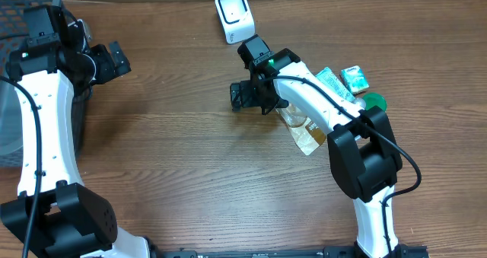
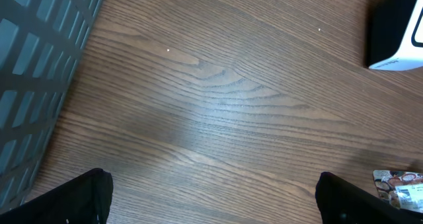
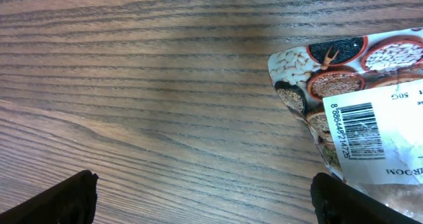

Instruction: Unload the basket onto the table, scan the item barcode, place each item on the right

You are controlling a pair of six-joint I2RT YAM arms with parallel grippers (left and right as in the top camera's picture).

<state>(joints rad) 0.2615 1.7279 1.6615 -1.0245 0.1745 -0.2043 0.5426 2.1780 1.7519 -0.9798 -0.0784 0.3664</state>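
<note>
The right gripper [image 3: 201,194] has its fingers spread wide with only bare table [image 3: 145,98] between them. The packet [image 3: 357,85], a clear pouch printed with beans, lies flat just off to one side, held by nothing, with its barcode [image 3: 360,131] facing up. A close from here would likely pinch air or catch only the pouch's corner. The pouch looks thin and slick and sits flush on the wood, so the fingers may skate over it or push it away rather than get under an edge. If they do land on it, a grip across the white label could cover the bars and spoil the read. From above, the pouch sits partly under the right arm. The small green boxes [image 1: 344,80] and a green round thing [image 1: 374,102] lie near it, so a careless swing could sweep them about. Farther off, the white scanner [image 1: 232,14] stands by the table's far edge. The label must be turned toward its face, and a crumpled or shiny film might glare and fail, while too eager a reach could knock the scanner over. The left gripper [image 1: 120,58] hangs far to the left, fingers apart and empty, beside the grey basket [image 2: 33,59], too far away to steady anything.
</note>
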